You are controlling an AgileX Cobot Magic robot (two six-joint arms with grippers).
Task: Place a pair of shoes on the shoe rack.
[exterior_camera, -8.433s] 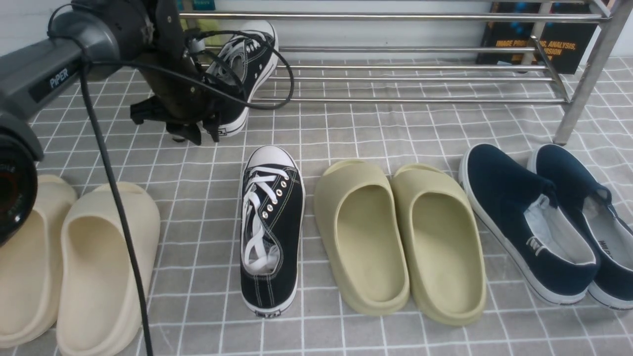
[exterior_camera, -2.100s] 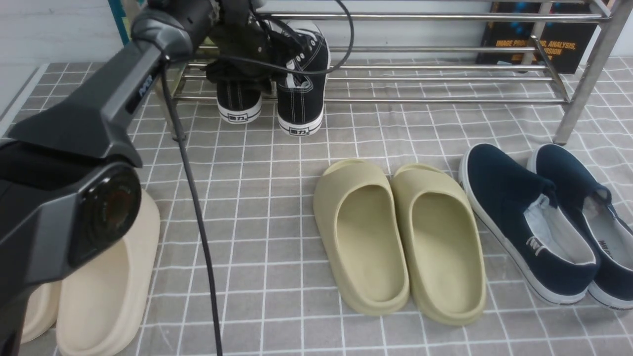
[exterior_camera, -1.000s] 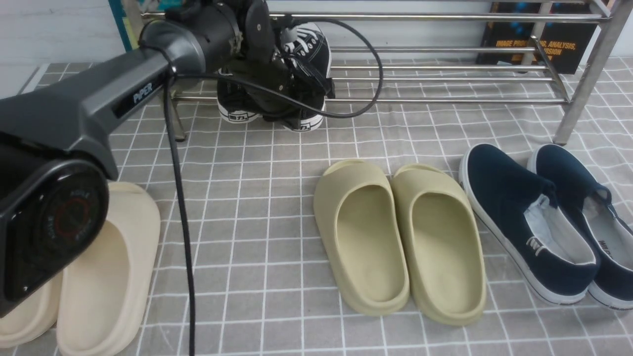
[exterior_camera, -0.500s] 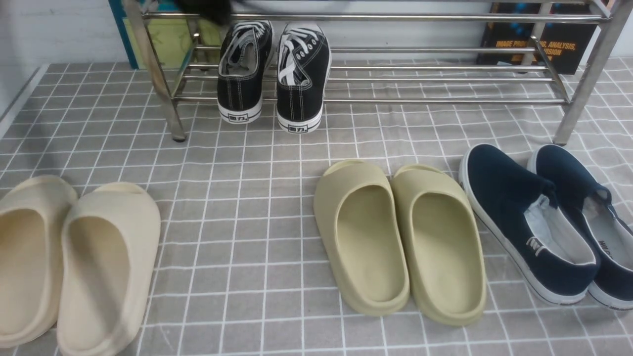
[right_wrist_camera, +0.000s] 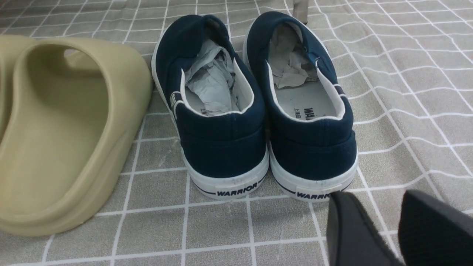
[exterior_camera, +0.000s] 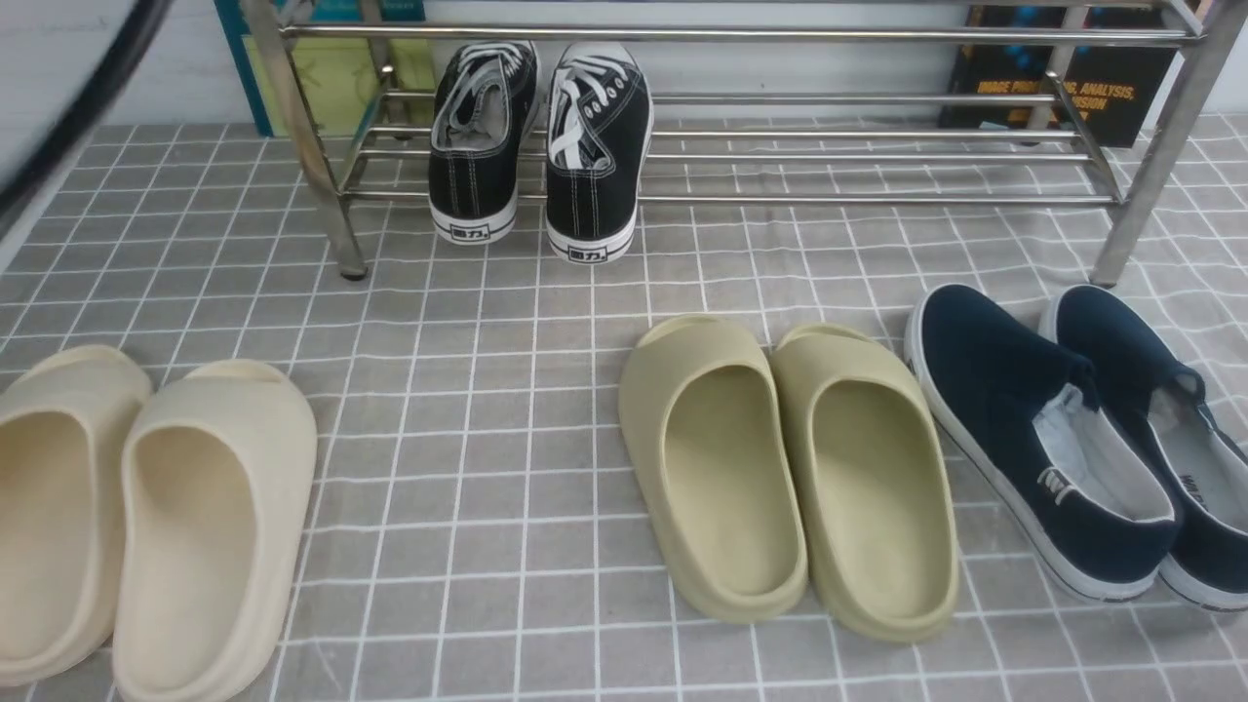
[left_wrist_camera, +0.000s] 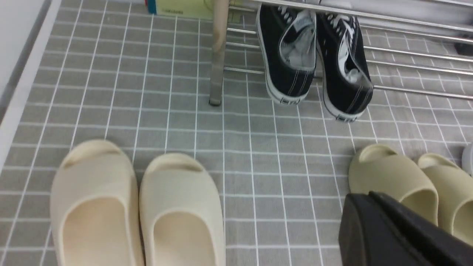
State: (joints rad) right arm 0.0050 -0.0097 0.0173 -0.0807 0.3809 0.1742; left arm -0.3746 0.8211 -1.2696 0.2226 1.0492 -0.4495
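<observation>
The two black lace-up sneakers [exterior_camera: 541, 146] sit side by side on the low bars of the silver shoe rack [exterior_camera: 829, 156], in the upper left part of the front picture. Their toes point to the wall and their white heels stick out over the front bar. The two are just beside each other.

On the gray checked cloth [exterior_camera: 487, 409] lie more shoes. The beige foam slippers [exterior_camera: 146, 517] are at the lower left. The olive foam slippers [exterior_camera: 790, 468] are in the middle. The navy slip-on shoes [exterior_camera: 1072, 439] are at the right, with crumpled paper inside them.

The left gripper [left_wrist_camera: 391, 225] shows in its own wrist picture at the lower right, above the cloth near the olive slippers. Its black fingers are pressed together with nothing in them.

The right gripper [right_wrist_camera: 399, 231] shows at the lower right of its wrist picture, just behind the navy heels. A narrow gap sits between its two fingers, and nothing is in it.
</observation>
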